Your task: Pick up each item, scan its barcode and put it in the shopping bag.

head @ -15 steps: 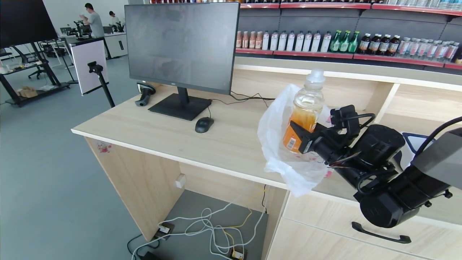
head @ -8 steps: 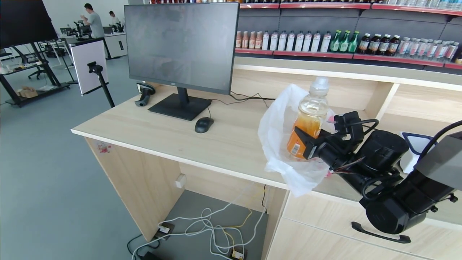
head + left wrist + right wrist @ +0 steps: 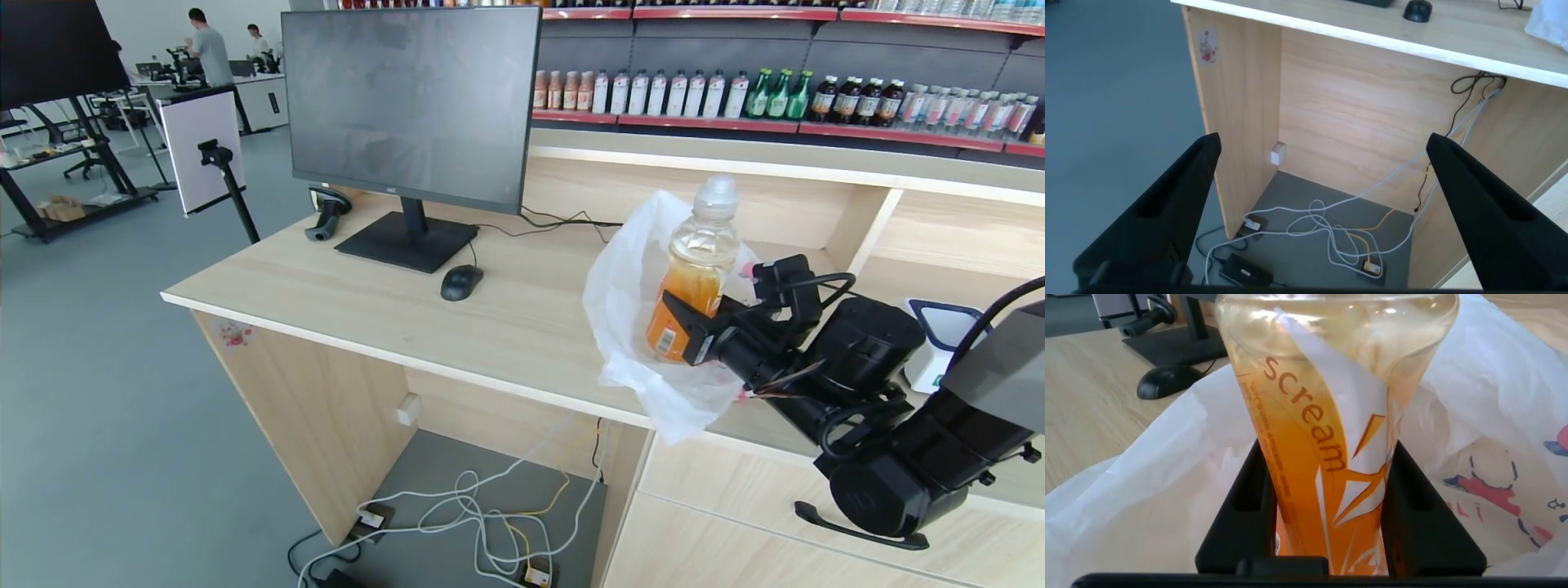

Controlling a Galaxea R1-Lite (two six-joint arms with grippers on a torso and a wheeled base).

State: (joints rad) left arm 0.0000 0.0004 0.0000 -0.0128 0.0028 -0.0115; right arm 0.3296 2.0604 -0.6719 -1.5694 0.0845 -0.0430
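An orange drink bottle (image 3: 694,273) with a clear top and white cap stands upright in my right gripper (image 3: 694,322), which is shut on its lower labelled part. The bottle hangs at the mouth of the white plastic shopping bag (image 3: 629,327), which sits on the wooden counter's front edge. In the right wrist view the bottle (image 3: 1323,457) fills the space between the black fingers (image 3: 1241,514), with the shopping bag (image 3: 1135,506) all around it. My left gripper (image 3: 1323,196) is open, low in front of the desk's underside, holding nothing.
On the counter (image 3: 367,294) are a monitor (image 3: 412,106), a mouse (image 3: 462,282) and a handheld scanner (image 3: 326,214). A white and blue device (image 3: 939,335) stands right of the bag. Bottle shelves line the back. Loose cables (image 3: 1331,237) lie on the floor under the desk.
My right gripper has lowered the bottle a little, closer into the mouth of the bag, with a slight shift to the right and back.
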